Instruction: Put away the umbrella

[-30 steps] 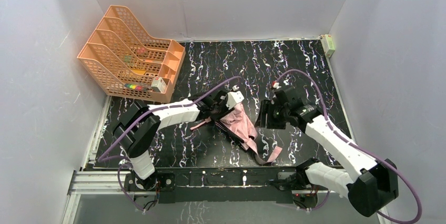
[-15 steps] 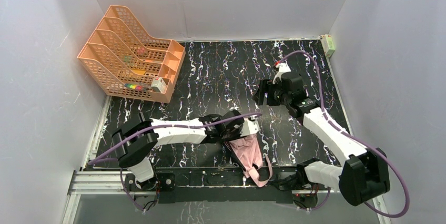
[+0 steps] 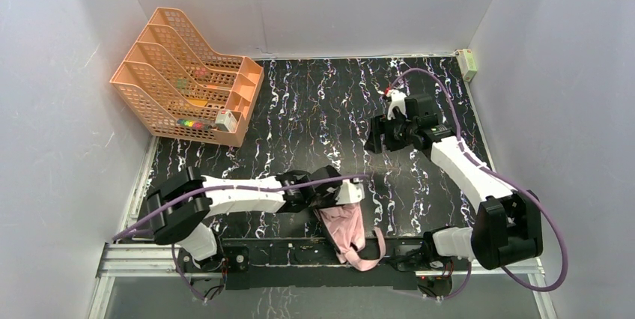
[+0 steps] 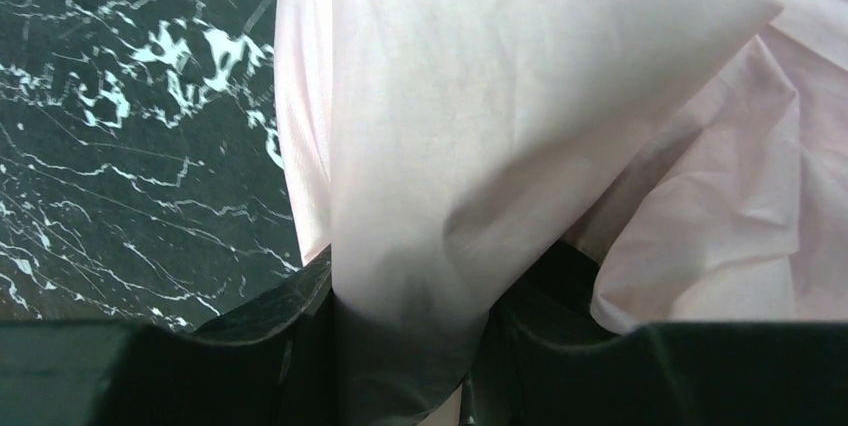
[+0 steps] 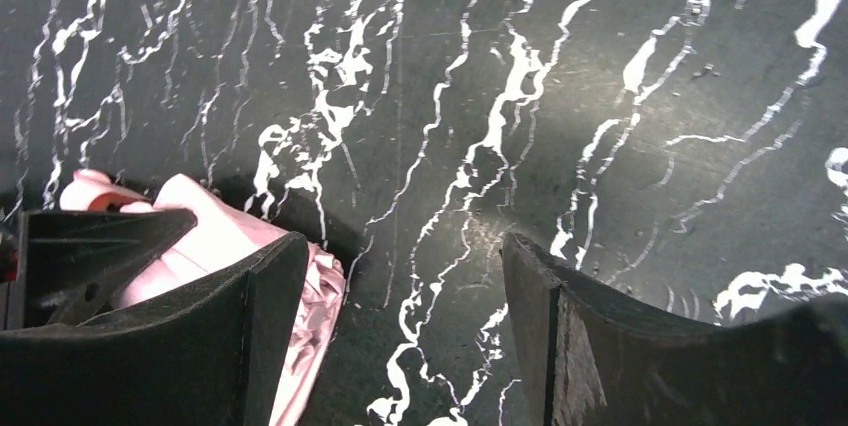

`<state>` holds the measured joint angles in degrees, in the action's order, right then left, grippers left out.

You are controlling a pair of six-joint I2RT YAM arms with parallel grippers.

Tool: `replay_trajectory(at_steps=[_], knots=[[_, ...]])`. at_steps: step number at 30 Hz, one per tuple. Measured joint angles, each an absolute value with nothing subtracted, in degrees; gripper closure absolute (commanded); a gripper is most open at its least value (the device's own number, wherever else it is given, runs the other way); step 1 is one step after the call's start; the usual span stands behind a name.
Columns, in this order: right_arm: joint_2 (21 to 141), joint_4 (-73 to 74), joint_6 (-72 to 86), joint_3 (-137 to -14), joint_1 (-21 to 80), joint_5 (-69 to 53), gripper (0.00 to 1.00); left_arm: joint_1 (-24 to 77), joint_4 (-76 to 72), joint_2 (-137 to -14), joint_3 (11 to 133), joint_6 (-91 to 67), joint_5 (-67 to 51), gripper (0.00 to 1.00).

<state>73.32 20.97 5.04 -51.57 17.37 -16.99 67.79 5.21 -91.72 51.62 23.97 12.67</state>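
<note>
No words, numbers, labels or signs can be read in any of the views.

Light is even and diffuse from above; shadows are faint. The worktop point(image 3: 314, 102) shows crisp white veins. Up close, the umbrella point(image 4: 480, 126) fabric looks slightly blurred, its lower fold shaded.
</note>
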Motion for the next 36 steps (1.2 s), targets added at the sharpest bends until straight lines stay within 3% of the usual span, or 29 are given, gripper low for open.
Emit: replay_trajectory(at_steps=[5, 9, 13, 31, 36], knots=[[75.77, 20.95, 2.98, -51.57, 17.15, -29.63, 0.02, 67.77, 1.15, -82.70, 41.10, 36.25, 8.49, 1.00], [80.71, 20.99, 1.98, -51.55, 18.90, -39.55, 0.01, 62.81, -5.30, -79.81, 35.46, 47.18, 5.80, 1.00], [84.55, 20.16, -0.67, -51.55, 27.90, -44.45, 0.01, 57.17, -7.73, -79.88, 34.94, 57.32, 2.59, 1.00], [98.39, 18.83, -9.93, -55.00, 33.78, -45.17, 0.01, 56.66, -8.19, -80.42, 34.94, 60.71, -1.10, 1.00], [99.50, 19.70, -10.76, -55.09, 35.35, -44.31, 0.09, 56.36, -8.19, -80.42, 34.94, 60.62, -1.52, 1.00]])
